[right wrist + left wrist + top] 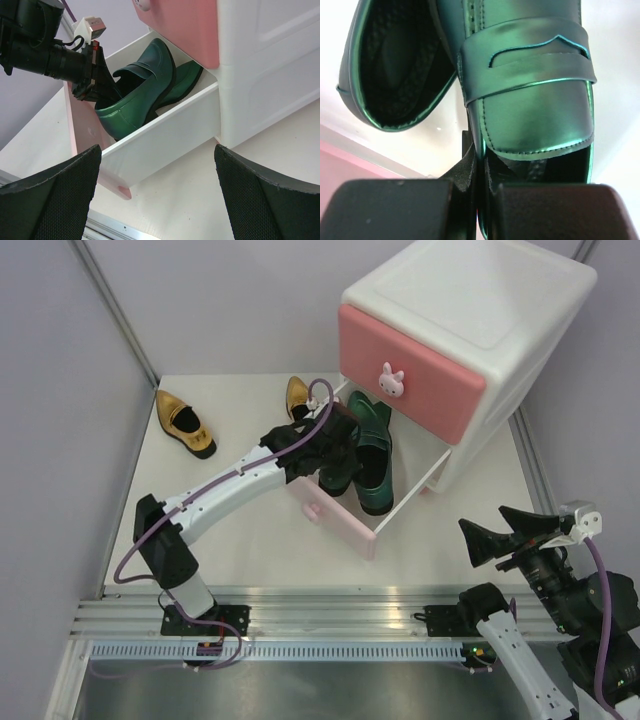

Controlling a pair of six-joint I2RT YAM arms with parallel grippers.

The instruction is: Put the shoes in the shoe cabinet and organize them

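Observation:
The shoe cabinet [480, 310] stands at the back right with its lower drawer [345, 525] pulled out. Two green shoes [374, 455] lie in that drawer. My left gripper [335, 455] reaches into it and is shut on the side wall of one green shoe [530, 100], with the rim pinched between the fingers [462, 172]. The other green shoe [395, 65] lies beside it. One gold shoe [185, 423] rests on the table at the left. A second gold shoe [297, 397] shows partly behind the left arm. My right gripper [500, 532] hangs open and holds nothing.
The upper drawer front [410, 365] is pink with a bunny knob [391, 380] and is closed above the open drawer. In the right wrist view the drawer's white side wall [165, 135] runs across in front of my open right gripper [157, 195]. Grey walls enclose the table.

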